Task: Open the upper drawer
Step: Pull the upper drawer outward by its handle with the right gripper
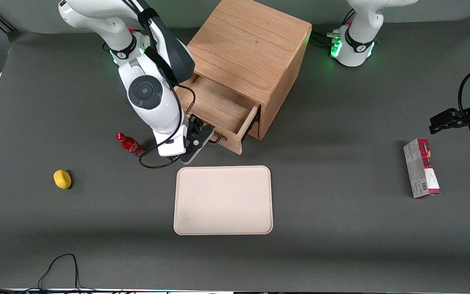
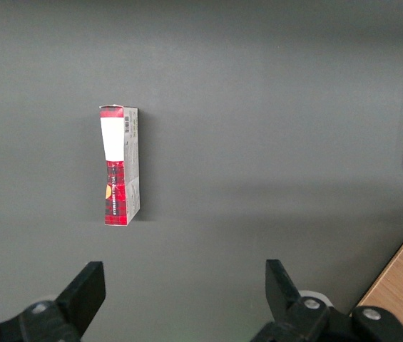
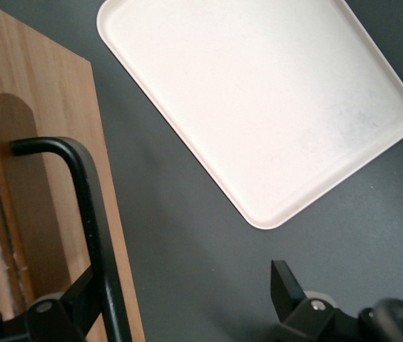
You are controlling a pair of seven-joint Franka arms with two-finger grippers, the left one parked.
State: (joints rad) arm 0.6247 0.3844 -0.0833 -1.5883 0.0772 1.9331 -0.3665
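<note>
Though open, tool point(image 1: 202, 136) at upper drawer point(image 1: 218, 112)

- The light oak front panel of the upper drawer point(image 3: 44, 142) shows its wood grain, and its straight edge stands against the dark grey table surface point(image 3: 187, 242).
- A thin black wire handle point(image 3: 90, 214) is fixed on this panel; it makes a rounded bend and then runs along the panel.
- The black two-finger gripper point(image 3: 187, 299) is at the handle with its jaws spread apart. One finger point(image 3: 73, 303) is just beside the handle bar, and the other finger point(image 3: 287, 285) is over the table, well apart from the wood.
- A flat cream rectangular tray with rounded corners point(image 3: 258, 107) lies on the table near the drawer front, not touching it.
</note>
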